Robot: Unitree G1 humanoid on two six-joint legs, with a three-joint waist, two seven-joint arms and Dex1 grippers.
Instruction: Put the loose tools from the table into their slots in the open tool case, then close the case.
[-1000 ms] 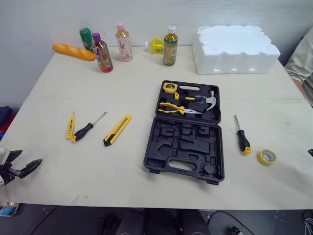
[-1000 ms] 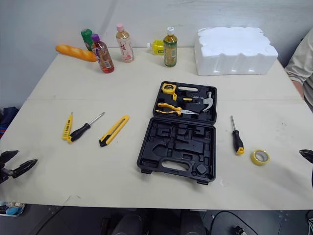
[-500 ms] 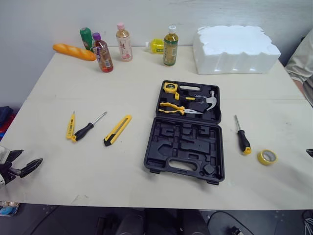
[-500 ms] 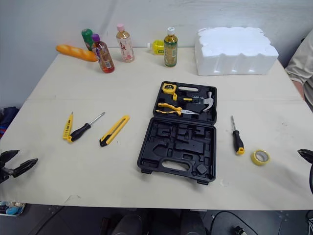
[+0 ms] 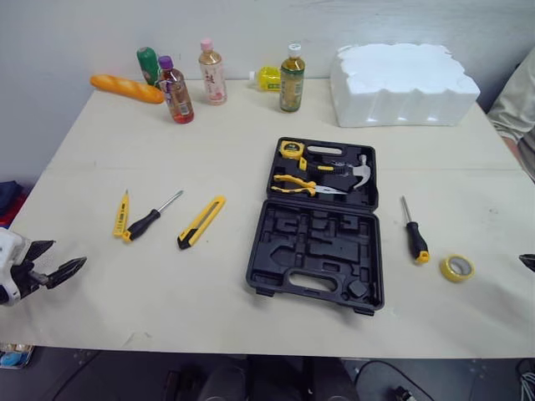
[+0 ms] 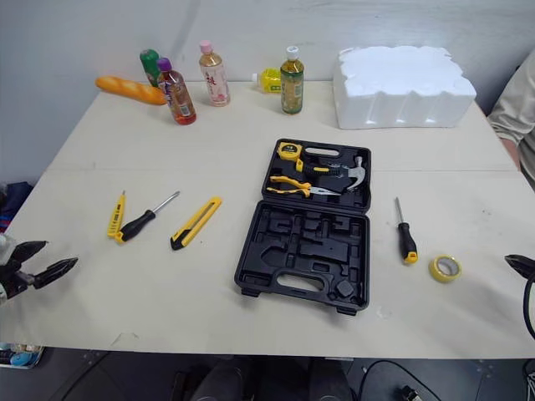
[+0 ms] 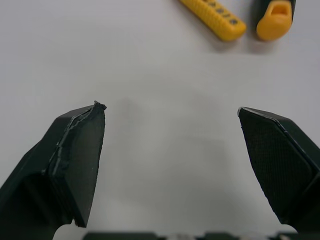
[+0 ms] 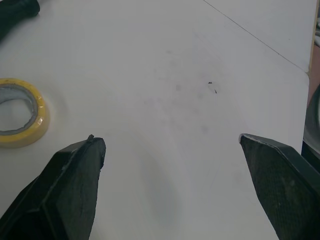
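Observation:
The open black tool case (image 5: 316, 251) lies mid-table. Its far half holds a tape measure (image 5: 290, 149), pliers (image 5: 297, 184) and a hammer (image 5: 355, 171); the near half's slots are bare. Left of the case lie a yellow tester pen (image 5: 121, 214), a black-handled screwdriver (image 5: 149, 217) and a yellow utility knife (image 5: 201, 222). Right of it lie a second screwdriver (image 5: 413, 230) and a yellow tape roll (image 5: 456, 267). My left gripper (image 5: 60, 259) is open over the table's left edge, short of the tester pen (image 7: 212, 17). My right gripper (image 8: 172, 145) is open beside the tape roll (image 8: 20, 112).
Several bottles (image 5: 211, 73) and a bread loaf (image 5: 127, 88) stand along the back left. A white foam block (image 5: 401, 82) sits at the back right. A person's sleeve (image 5: 517, 100) shows at the right edge.
My left gripper has risen and moved in over the table's left edge, toward the tester pen. The right gripper has edged slightly inward. The tools and case have not moved.

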